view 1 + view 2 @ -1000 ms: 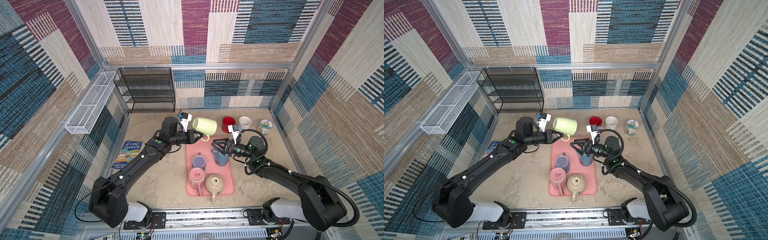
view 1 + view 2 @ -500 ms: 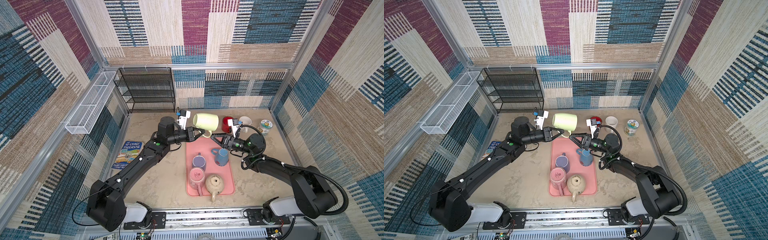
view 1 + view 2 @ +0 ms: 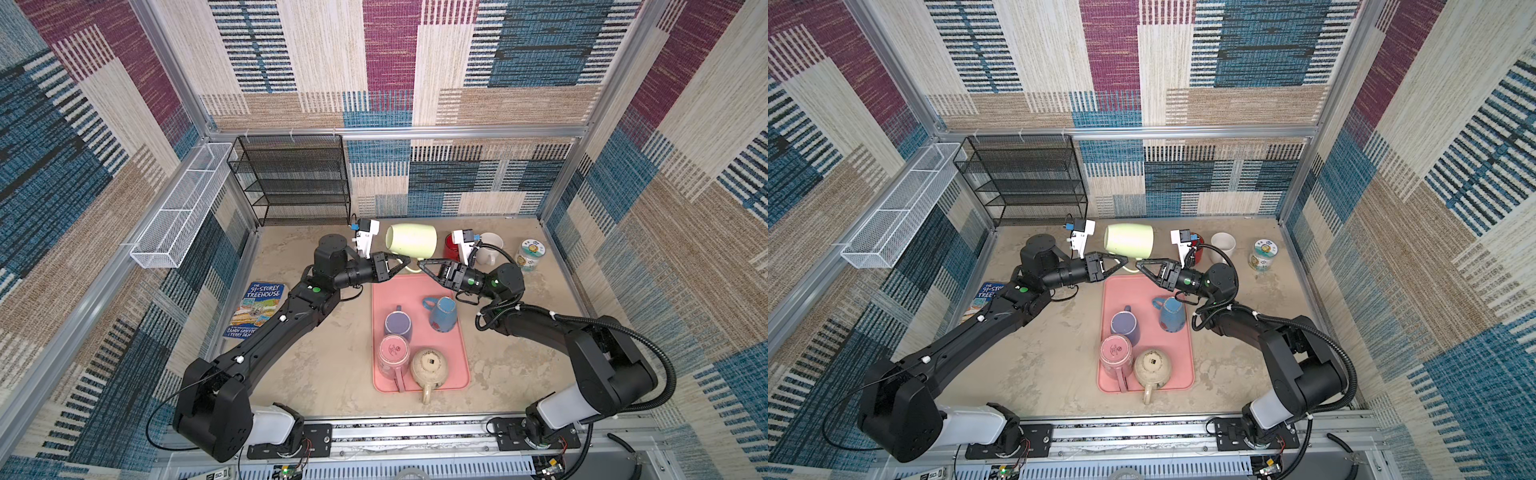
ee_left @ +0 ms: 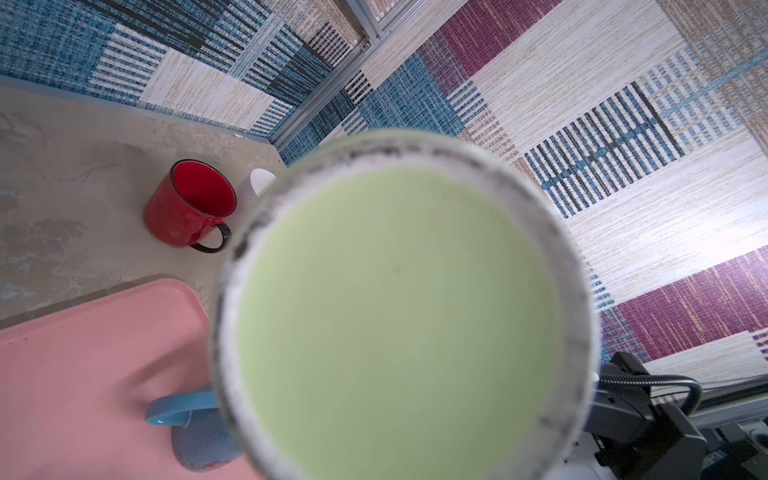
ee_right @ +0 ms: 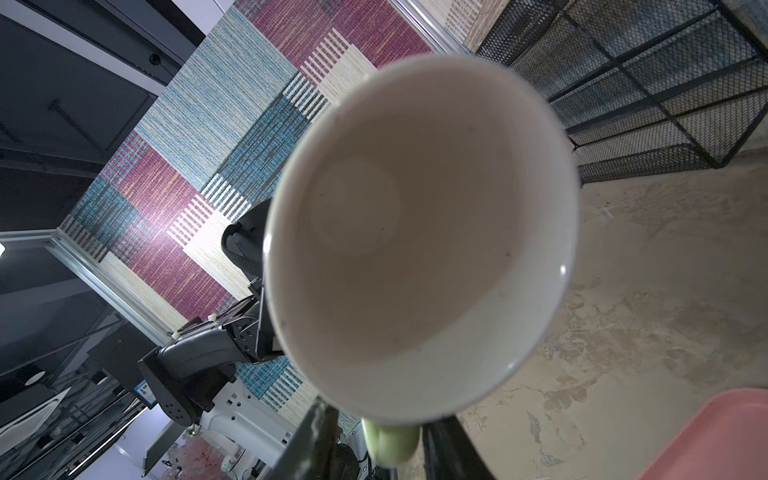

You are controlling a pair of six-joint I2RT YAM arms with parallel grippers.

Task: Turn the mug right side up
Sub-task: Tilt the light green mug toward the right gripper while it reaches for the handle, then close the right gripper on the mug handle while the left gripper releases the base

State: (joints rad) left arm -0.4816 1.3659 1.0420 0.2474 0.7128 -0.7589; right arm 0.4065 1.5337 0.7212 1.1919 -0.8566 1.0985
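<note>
Grips the handle of the pale green mug in the left end effector, jaws pinched together on it, holding the mug clear of the table above the far edge of the pink tray. Holds it on its side, base toward the left arm, mouth toward the right arm. Meets the same handle from the opposite side with the right end effector, tips almost nose to nose with the left ones, just beneath the mug body in both top views. Frames the handle between two dark fingers in the right wrist view, jaws apart, a sliver of gap on one side; contact on the other side impossible to tell

Glossy glazed ceramic outside, smooth off-white inside, rounded wall; flat green base ringed by a rough unglazed white foot flecked with dark marks

Smooth tray with raised rim and rounded corners, bearing a speckled blue mug mouth down, a lilac mug, a pink mug and a round beige vessel with a small dark label, unreadable. Mottled stone-look table. Beyond the tray, a shiny red mug with black rim and handle, upright, a white cup, and a jar with a printed lid too small to read. Left of the tray, a book titled "91-STOREY TREEHOUSE", authors' line cut off by the left arm
</note>
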